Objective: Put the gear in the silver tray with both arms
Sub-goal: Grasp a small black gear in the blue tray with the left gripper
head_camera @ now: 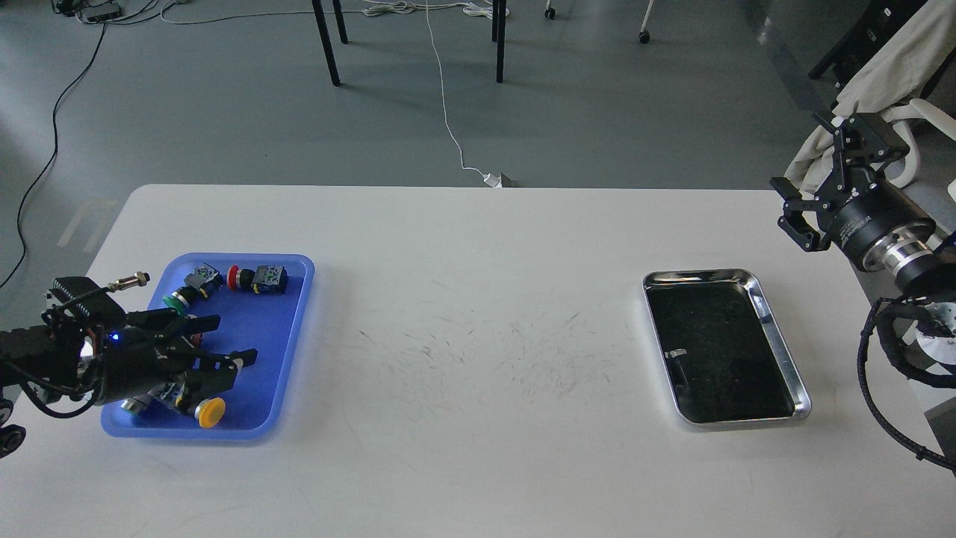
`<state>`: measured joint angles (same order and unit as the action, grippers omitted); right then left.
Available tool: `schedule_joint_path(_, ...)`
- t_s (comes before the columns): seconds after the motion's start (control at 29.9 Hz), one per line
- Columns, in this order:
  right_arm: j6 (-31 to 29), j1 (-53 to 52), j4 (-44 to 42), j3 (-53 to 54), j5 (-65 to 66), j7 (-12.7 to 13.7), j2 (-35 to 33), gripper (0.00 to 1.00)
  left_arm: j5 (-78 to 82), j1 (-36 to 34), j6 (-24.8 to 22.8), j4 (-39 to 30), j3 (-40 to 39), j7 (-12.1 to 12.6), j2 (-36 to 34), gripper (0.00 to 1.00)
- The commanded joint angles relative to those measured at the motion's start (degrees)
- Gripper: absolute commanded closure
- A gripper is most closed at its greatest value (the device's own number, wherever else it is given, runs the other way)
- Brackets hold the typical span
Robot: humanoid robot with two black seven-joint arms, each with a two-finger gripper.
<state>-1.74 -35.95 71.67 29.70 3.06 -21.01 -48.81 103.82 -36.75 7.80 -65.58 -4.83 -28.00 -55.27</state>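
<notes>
No text, label, brand, number or sign can be read anywhere in this view. The small parts in the blue tray (287,329) carry pale patches that may be labels, but they are too small and blurred to make out.

The desk (463,448) is off-white, marked with fine dark scratches near its middle. On its left side sits a bright blue tray (287,336) holding small parts: a yellow push button (210,412), a red button (233,277) on a dark body, and a green-capped one (176,302). The silver tray (780,351) has a shiny metal rim and a dark, reflective bottom with a small white fleck. The left gripper (228,340) is black, with a tiny blue light glowing behind it. The right gripper (818,175) is black too, backed by a polished silver ring. The floor (224,112) is grey, crossed by a white cable (446,119).
</notes>
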Motion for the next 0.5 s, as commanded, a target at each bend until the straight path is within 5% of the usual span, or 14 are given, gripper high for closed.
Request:
schedule_joint_path(0.0, 0.2, -0.1, 0.1, 0.0, 0.1, 0.0, -0.2, 0.03, -0.5, 0.0, 0.1, 2.1, 0.0, 0.0, 2.5, 0.2)
schedule_joint_path(0.47, 0.2, 0.2, 0.1, -0.1, 0.2, 0.0, -0.6, 0.03, -0.5, 0.6, 0.5, 5.1, 0.2, 0.0, 3.3, 0.3)
